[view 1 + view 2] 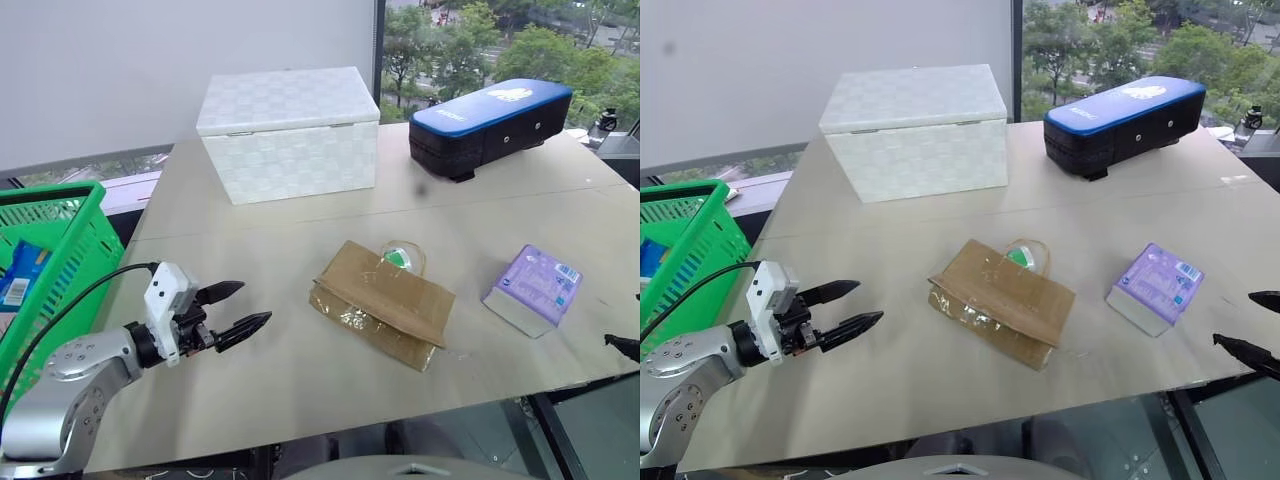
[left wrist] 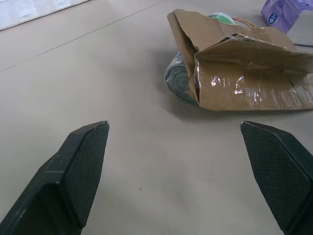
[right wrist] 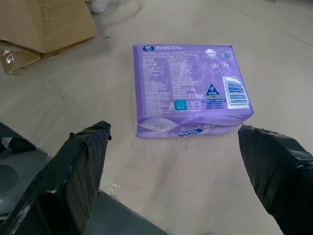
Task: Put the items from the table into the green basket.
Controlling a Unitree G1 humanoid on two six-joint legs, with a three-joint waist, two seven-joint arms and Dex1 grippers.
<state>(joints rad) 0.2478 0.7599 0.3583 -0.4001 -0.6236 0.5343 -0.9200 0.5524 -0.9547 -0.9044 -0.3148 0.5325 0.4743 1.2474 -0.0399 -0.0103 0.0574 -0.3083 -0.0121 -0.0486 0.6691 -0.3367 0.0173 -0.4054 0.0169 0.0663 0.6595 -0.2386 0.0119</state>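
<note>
The lilac soft pack with a blue-white label lies flat on the beige table at the right. My right gripper hovers open at the table's near right edge, and the pack lies just ahead of its spread fingers, untouched. A green-and-white item peeks out from behind a crumpled brown paper bag at mid-table; most of it is hidden. My left gripper is open and empty above the table's left part, pointing toward the bag. The green basket stands left of the table.
A white woven lidded box stands at the back centre and a black case with a blue top at the back right. A blue pack lies inside the basket. Bare tabletop lies between my left gripper and the bag.
</note>
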